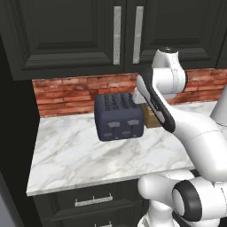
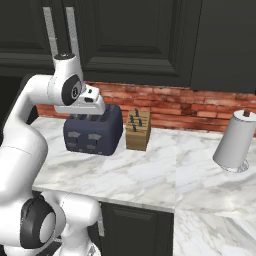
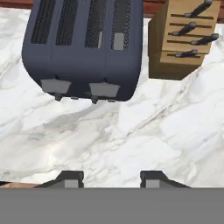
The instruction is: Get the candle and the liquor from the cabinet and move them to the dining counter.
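Matt charcoal cabinet (image 1: 66, 35) with brushed silver handles (image 1: 117, 34) — rough red brick wall (image 1: 66, 95), smooth veined marble worktop (image 1: 75, 155), satin navy toaster (image 3: 83, 48), pale wooden knife block (image 3: 179, 39).

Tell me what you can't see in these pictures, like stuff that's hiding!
- Inside the cabinet: its doors are closed in both base views, so whatever is inside is hidden.
- Knife block: in the left base view, mostly behind the toaster and the arm.
- Paper towel roll: its far side faces away in the right base view.
- Gripper: only its fingertips poke up in the hand view, with nothing between them.
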